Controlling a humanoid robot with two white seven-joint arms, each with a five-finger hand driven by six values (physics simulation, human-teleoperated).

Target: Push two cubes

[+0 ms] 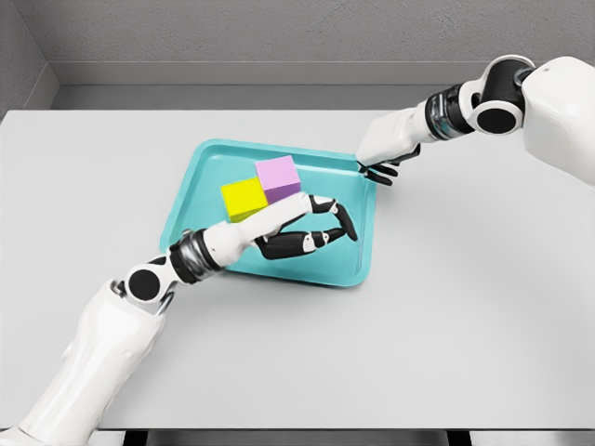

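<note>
A yellow cube (243, 197) and a pink cube (278, 177) sit touching each other in the back half of a teal tray (358, 269). My left hand (316, 223) reaches into the tray from the lower left, its forearm lying just in front of both cubes, fingers curled toward each other and holding nothing. My right hand (379, 172) comes in from the upper right and rests at the tray's far right rim, its dark fingertips curled on the edge; the cubes are a little to its left.
The tray lies on a light grey table (483, 307) whose far edge is separated from a grey wall by a strip of floor. The tray's front right portion holds only my left hand's fingers.
</note>
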